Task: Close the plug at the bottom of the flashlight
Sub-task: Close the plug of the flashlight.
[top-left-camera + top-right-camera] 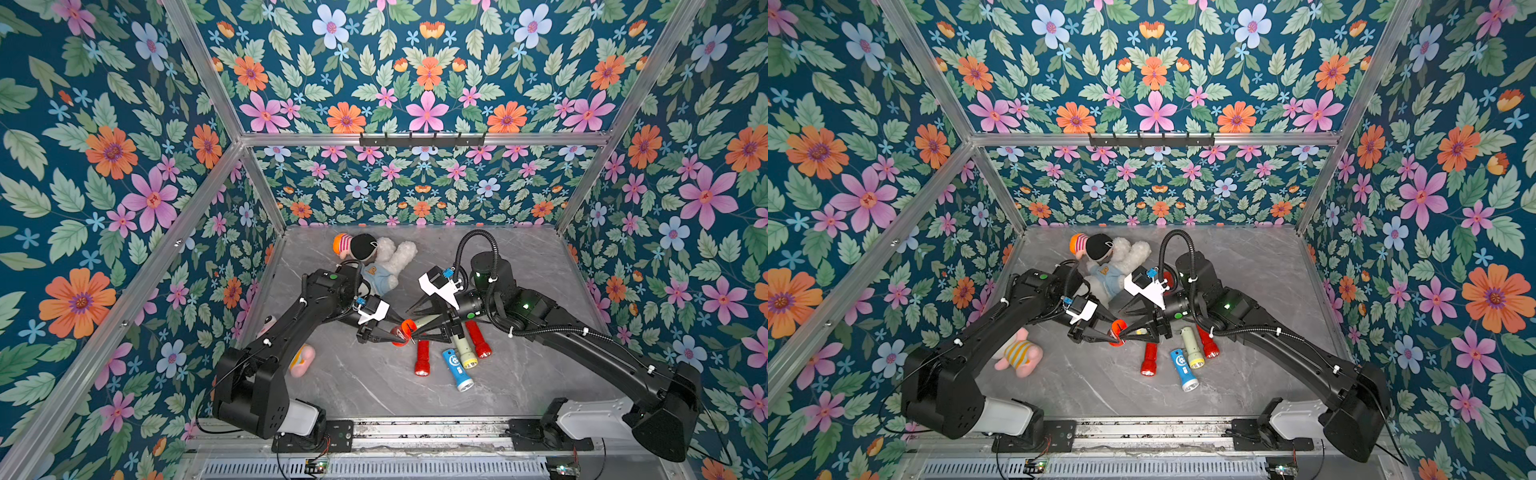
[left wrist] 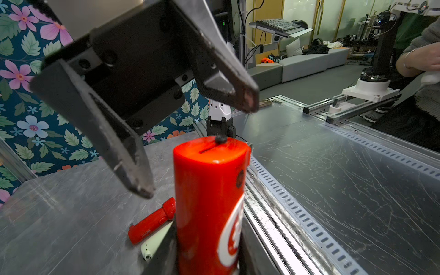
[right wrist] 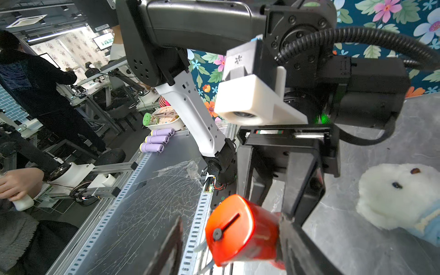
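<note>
Red flashlight (image 2: 207,202) was clamped in left gripper (image 1: 391,337), right gripper (image 2: 195,147) with jaws apart by its bottom end; plug-closing step, next likely needing a push.

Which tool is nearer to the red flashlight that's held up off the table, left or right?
Left. The left tool is shut on the body of the red flashlight, touching it; the right tool is open, straddling the bottom end without gripping.
</note>
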Controlling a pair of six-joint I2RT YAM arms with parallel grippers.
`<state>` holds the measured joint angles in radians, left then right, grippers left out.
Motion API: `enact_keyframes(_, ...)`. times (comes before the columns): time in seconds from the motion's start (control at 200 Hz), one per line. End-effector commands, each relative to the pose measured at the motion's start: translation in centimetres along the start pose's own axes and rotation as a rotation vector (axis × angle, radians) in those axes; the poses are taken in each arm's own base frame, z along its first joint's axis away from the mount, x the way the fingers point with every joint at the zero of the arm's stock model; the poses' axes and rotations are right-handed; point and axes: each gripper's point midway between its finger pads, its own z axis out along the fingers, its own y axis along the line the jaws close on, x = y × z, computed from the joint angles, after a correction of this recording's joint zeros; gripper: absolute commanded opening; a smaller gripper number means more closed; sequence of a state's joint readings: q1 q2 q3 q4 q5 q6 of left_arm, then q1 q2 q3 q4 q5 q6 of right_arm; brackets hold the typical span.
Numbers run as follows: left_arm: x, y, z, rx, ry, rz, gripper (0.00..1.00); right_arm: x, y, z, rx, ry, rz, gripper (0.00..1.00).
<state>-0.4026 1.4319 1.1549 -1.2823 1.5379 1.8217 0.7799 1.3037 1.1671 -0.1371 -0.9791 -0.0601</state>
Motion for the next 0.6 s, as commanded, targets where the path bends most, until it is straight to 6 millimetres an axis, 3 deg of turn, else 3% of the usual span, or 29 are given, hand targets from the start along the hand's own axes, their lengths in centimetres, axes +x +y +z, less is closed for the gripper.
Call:
enact_keyframes(0.0, -2.70, 0.62, -0.22, -0.039, -0.152, -0.019, 0.00, -0.11, -0.12, 0.07, 0.003, 0.004, -0.026, 0.65)
enact_keyframes(0.245, -2.49, 0.72, -0.20, -0.039, -0.153, -0.029, 0.00, -0.63, -0.03, 0.19, -0.013, -0.003, -0.040, 0.61)
enact_keyframes(0.595, -2.70, 0.57, -0.23, -0.039, -0.152, -0.022, 0.00, 0.11, -0.39, 0.52, -0.022, 0.015, -0.016, 0.53)
